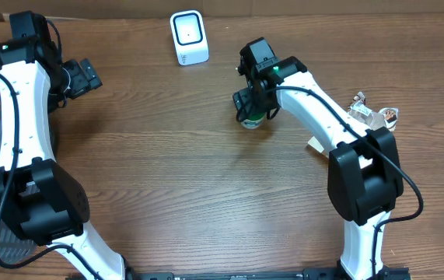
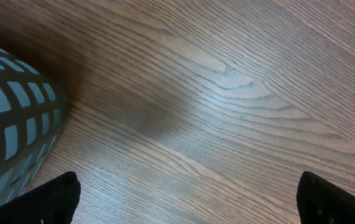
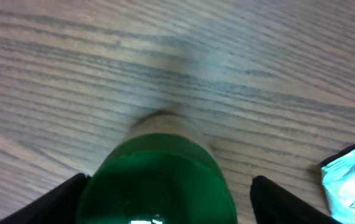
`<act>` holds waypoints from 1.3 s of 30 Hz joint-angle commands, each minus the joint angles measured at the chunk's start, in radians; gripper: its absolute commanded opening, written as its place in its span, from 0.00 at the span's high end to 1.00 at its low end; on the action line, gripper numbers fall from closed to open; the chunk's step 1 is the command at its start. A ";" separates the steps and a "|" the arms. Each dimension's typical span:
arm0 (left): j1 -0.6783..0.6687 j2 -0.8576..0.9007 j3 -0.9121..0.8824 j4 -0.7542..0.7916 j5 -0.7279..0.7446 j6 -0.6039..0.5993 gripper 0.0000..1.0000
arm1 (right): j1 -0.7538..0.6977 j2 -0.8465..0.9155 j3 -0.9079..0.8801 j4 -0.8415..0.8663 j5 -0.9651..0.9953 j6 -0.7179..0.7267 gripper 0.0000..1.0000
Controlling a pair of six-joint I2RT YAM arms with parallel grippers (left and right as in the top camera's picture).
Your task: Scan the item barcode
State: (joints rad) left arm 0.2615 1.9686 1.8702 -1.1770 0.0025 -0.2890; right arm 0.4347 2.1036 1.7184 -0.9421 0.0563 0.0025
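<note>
While the right gripper (image 1: 254, 107) hangs over the green bottle (image 1: 253, 120), its jaws stand apart on either side of the bottle. In the right wrist view, one finger (image 3: 53, 202) lies against the bottle (image 3: 158, 180) and the other is separated from it by a visible gap, so no grip is closed. The bottle stands on the wooden table (image 1: 167, 163), near the white scanner (image 1: 188, 36) at the far edge. A turquoise packet (image 3: 351, 180) lies beside the bottle. The left gripper (image 1: 89, 76) is fully open and empty, over bare wood just beside the mesh basket (image 2: 15, 137).
</note>
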 commanded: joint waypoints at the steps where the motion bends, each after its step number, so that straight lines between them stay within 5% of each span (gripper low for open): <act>1: -0.007 0.006 -0.005 0.003 -0.010 -0.003 0.00 | -0.005 0.001 -0.006 0.008 0.001 0.000 0.23; 14: -0.008 0.006 -0.005 0.005 -0.011 -0.003 0.01 | -0.004 0.000 -0.003 -0.015 0.001 0.000 0.66; 24: -0.008 0.006 -0.005 0.005 -0.010 -0.003 0.00 | -0.017 -0.036 0.146 -0.184 -0.251 0.000 0.75; 39: -0.008 0.006 -0.005 0.005 -0.010 -0.003 0.00 | -0.167 -0.254 0.248 -0.249 -1.141 -0.199 0.79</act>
State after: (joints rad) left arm 0.2615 1.9686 1.8702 -1.1767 0.0025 -0.2886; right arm 0.3088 1.9190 1.9282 -1.2007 -0.8078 -0.1593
